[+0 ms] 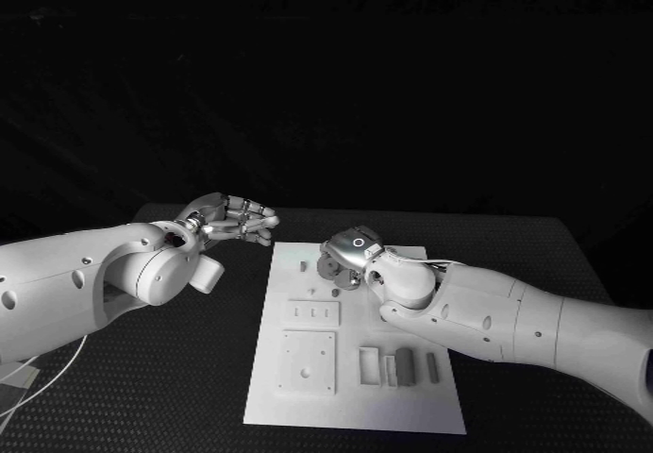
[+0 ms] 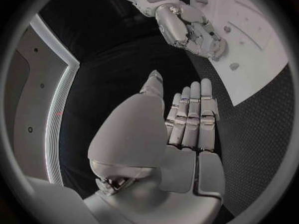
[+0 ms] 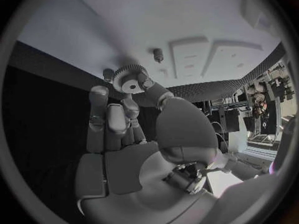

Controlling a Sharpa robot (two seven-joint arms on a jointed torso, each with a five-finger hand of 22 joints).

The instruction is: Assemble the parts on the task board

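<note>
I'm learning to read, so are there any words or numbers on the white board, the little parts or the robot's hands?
No words or numbers can be read.
The task board shows raised shapes and holes, no print.
The gear pinched by the right hand bears no marks.
The left hand carries no label.

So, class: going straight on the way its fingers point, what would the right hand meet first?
Probably the task board: the right hand, pinching a gear, points at it near a small peg; depth unclear.
</note>
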